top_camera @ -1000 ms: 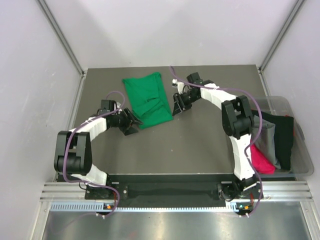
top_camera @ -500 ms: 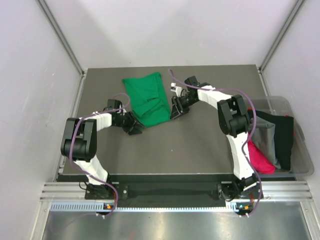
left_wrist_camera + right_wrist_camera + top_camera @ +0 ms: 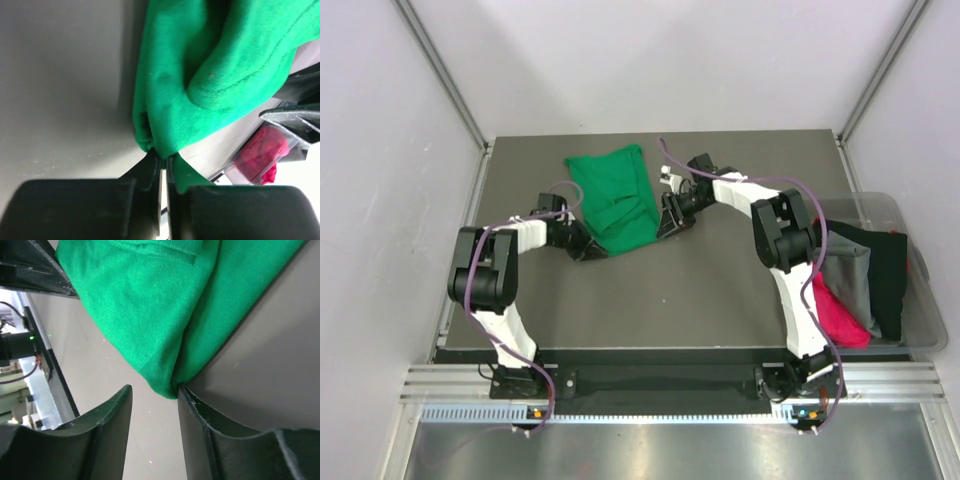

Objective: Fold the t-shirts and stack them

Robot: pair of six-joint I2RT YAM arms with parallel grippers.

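Observation:
A bright green t-shirt [image 3: 615, 200] lies folded into a long strip on the dark table, far of centre. My left gripper [image 3: 592, 250] is at its near-left corner. In the left wrist view the left gripper [image 3: 163, 160] is shut, pinching the green t-shirt [image 3: 200, 75] at its edge. My right gripper [image 3: 665, 225] sits at the near-right corner. In the right wrist view the right gripper [image 3: 155, 390] is open, and the corner of the green t-shirt [image 3: 150, 305] points into the gap, touching the right finger [image 3: 200, 415].
A clear plastic bin [image 3: 930, 300] stands on the table's right end. It holds a black t-shirt [image 3: 888, 275], a grey t-shirt [image 3: 848, 270] and a magenta-pink t-shirt [image 3: 840, 318]. White walls close in the table on three sides.
The left gripper has slid in to the shirt's near-left corner and closed on the fabric. The right gripper has edged left onto the near-right corner and stays open.

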